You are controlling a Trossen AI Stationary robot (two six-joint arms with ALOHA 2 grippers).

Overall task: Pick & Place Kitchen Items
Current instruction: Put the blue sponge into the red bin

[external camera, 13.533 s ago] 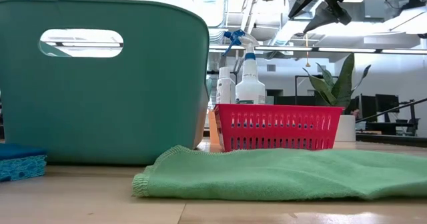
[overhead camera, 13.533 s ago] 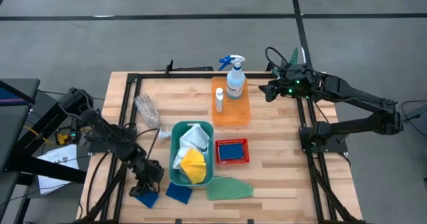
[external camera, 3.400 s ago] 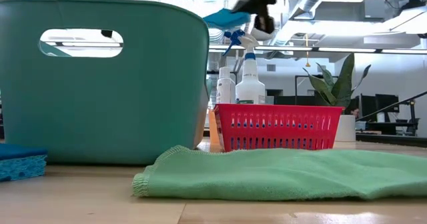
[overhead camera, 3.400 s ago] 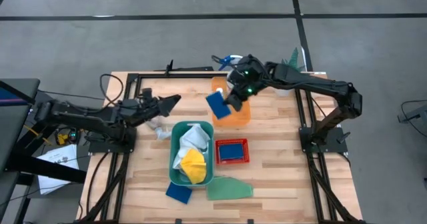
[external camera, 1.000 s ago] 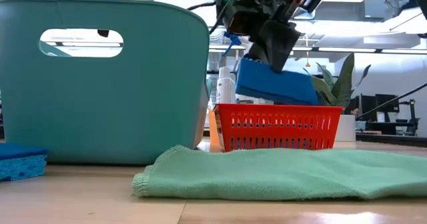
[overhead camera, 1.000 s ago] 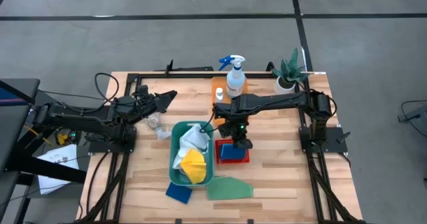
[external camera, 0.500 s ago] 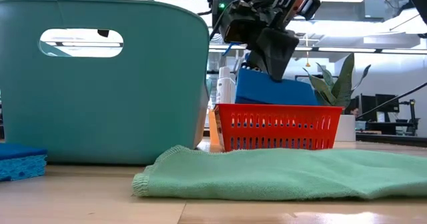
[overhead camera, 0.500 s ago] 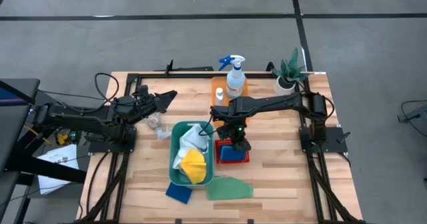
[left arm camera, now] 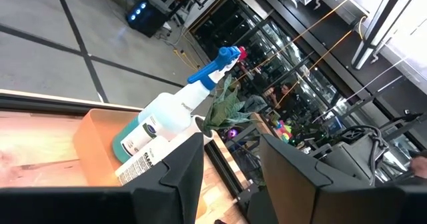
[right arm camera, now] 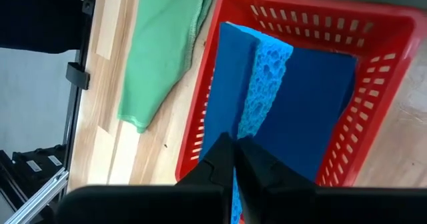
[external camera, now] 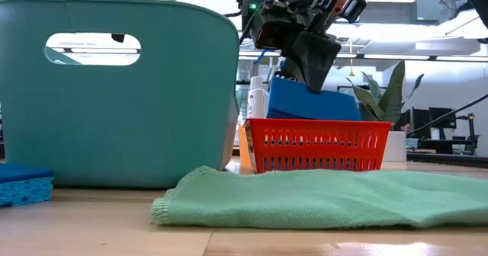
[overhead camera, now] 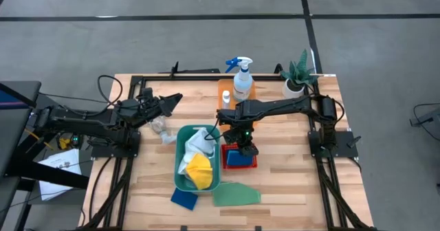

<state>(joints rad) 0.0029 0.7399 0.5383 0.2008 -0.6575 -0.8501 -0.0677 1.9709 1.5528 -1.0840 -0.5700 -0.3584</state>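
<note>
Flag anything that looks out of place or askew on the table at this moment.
The blue sponge in the right gripper stands on edge, sticking up above the red basket's rim instead of lying flat. Another blue sponge and the green cloth lie loose beside the teal bin.

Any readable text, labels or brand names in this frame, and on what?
Nothing can be read.
Spray bottle: a dark round label, too blurred to read.
Small white bottle: lines of dark print, too small to read.
Red basket, blue sponge, teal bin, green cloth: no lettering.
</note>
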